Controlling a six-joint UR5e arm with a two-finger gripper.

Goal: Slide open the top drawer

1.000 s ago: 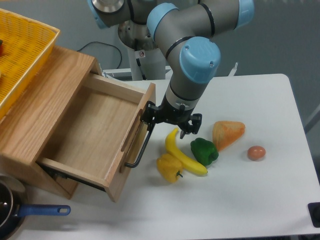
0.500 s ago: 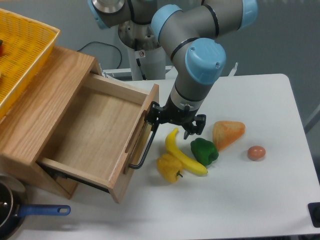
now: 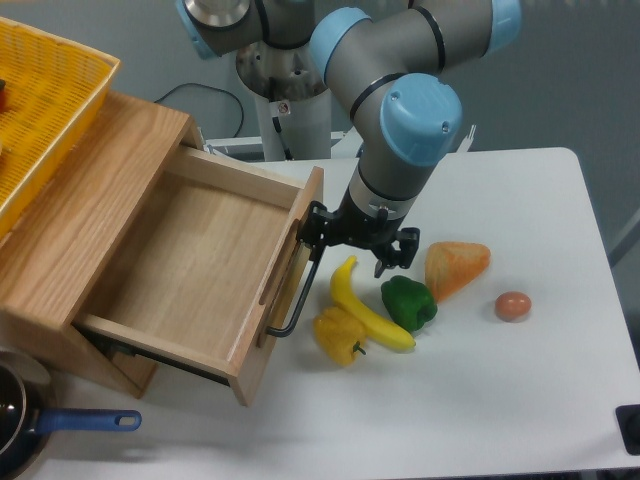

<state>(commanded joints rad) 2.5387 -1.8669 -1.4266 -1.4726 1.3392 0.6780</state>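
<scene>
Well above the table, the black gripper (image 3: 352, 240) hangs from the big gray and blue arm (image 3: 405, 110), right by the top end of the thin black handle (image 3: 298, 296). One finger sits at the handle and the other pokes out toward the fruit, so the fingers are spread apart and do not pinch the handle. That handle runs along the front of the top drawer (image 3: 200, 270), which sticks far out of the wooden cabinet (image 3: 90, 210) so its bare wood floor shows. The drawer front leans out over the white table (image 3: 520, 400). Just beside the handle lie a yellow banana (image 3: 362, 310) and a yellow pepper (image 3: 338, 335), touching each other. A green pepper (image 3: 409, 302) sits against the banana on its other side. Near that is an orange wedge-shaped thing (image 3: 456, 266), and a little round brown thing (image 3: 512, 306) lies apart from it, closer to the table edge. On top of the cabinet sits a yellow mesh basket (image 3: 45, 110). At the bottom corner, by the cabinet, a dark pot with a blue handle (image 3: 85, 421) peeks in.
</scene>
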